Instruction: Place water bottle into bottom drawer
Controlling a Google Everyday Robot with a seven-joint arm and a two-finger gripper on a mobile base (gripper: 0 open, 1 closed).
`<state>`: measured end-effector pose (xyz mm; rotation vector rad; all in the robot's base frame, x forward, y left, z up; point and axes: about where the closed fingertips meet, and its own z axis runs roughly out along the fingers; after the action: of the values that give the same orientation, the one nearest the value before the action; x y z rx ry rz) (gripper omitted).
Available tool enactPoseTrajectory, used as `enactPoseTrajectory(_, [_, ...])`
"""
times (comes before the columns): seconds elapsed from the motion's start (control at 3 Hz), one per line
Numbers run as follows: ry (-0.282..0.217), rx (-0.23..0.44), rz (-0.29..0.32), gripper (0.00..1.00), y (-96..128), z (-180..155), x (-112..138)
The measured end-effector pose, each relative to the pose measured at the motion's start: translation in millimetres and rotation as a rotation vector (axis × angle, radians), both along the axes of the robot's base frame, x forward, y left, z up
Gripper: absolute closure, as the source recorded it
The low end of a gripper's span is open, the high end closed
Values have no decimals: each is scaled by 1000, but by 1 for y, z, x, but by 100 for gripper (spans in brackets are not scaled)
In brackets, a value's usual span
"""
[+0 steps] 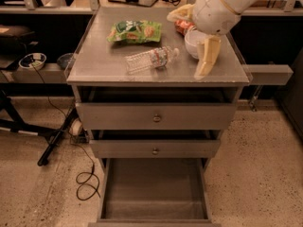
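The water bottle (pixel 151 59) lies on its side in the middle of the cabinet top, cap pointing right. It is clear and ribbed with a colourful label band. My gripper (pixel 203 65) hangs down from the white arm over the right part of the top. It is to the right of the bottle and apart from it, just in front of the white bowl. The bottom drawer (pixel 154 188) is pulled out near the floor, and its flat grey floor is bare.
A green snack bag (pixel 135 31) lies at the back of the top. A white bowl (pixel 193 42) and a red can (pixel 182 26) sit at the back right, partly behind the arm. Two upper drawers with brass knobs (pixel 157 118) are slightly open. A cable (pixel 87 183) lies on the floor at the left.
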<state>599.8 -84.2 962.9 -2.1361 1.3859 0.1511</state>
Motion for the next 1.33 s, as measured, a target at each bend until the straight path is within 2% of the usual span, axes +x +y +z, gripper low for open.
enactPoseTrajectory(0.67, [-8, 20, -9, 0, 2, -2, 3])
enactPoseTrajectory(1.33, [-18, 57, 47, 0, 27, -12, 35])
